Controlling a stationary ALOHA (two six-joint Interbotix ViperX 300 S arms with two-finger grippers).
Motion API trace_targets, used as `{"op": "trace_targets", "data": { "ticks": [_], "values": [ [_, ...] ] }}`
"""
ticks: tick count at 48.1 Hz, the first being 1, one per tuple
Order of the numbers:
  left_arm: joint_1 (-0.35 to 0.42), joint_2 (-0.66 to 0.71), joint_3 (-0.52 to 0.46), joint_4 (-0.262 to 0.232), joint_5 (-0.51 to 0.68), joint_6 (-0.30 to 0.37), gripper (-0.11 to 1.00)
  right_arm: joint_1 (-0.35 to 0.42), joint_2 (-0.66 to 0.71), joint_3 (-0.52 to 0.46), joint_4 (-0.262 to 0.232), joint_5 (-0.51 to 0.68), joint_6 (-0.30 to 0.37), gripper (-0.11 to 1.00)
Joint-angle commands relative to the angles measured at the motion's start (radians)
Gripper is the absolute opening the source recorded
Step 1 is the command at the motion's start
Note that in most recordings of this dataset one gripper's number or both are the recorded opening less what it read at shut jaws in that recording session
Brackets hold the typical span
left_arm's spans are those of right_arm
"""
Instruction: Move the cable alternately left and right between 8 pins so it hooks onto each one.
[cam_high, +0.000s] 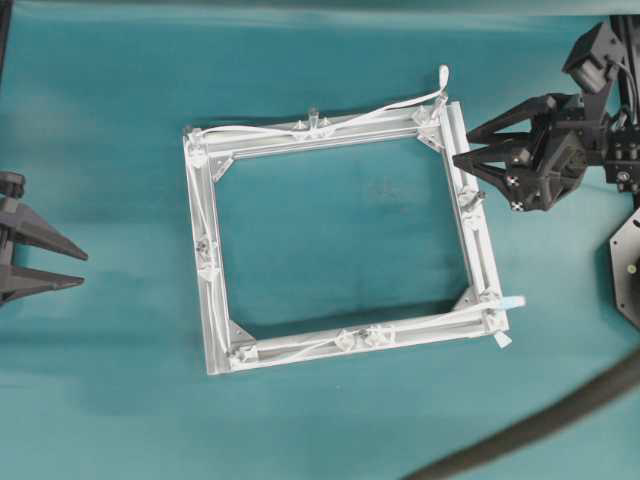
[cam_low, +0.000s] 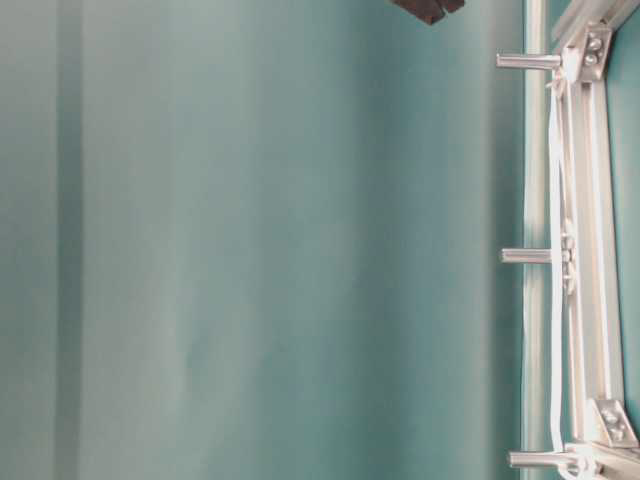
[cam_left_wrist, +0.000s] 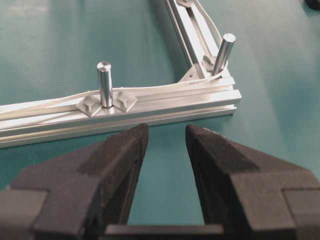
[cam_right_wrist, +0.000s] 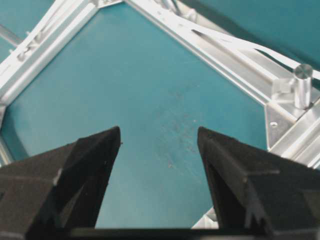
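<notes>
White, thin cable (cam_high: 330, 126) — flat (ribbon-like) — threads silvery pins (cam_left_wrist: 104, 82)

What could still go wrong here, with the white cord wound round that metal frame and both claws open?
The cable seems only hooked round smooth upright pins, so a nudge could lift it off. The open right gripper hangs close to the frame's corner, where a loose cable end pokes out; it might snag it or shove the frame.

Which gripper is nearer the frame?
Right. The right gripper hangs open just off the frame's right bar; the left gripper, also open, sits well clear of its left bar.
</notes>
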Motion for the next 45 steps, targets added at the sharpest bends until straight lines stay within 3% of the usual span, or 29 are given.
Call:
{"op": "trace_targets", "data": {
  "ticks": [1,26,37,45],
  "values": [
    [-0.003,0.008,-0.012,0.005,-0.008,-0.006,0.44,-0.002,0.006,-0.020,-0.003,-0.009,-0.005,0.69],
    [-0.003,0.008,-0.014,0.005,-0.008,-0.006,0.44,-0.005,0.002,-0.017,0.003,-0.020,0.009,0.69],
    [-0.003,0.008,-0.012,0.005,-0.008,-0.006,0.44,0.021,0.032,0.060,-0.005,-0.064,-0.014,0.70],
    [-0.003,0.006,-0.012,0.005,-0.008,-0.006,0.44,0.032,-0.061,0.106,-0.005,-0.115,-0.018,0.70]
  ]
}}
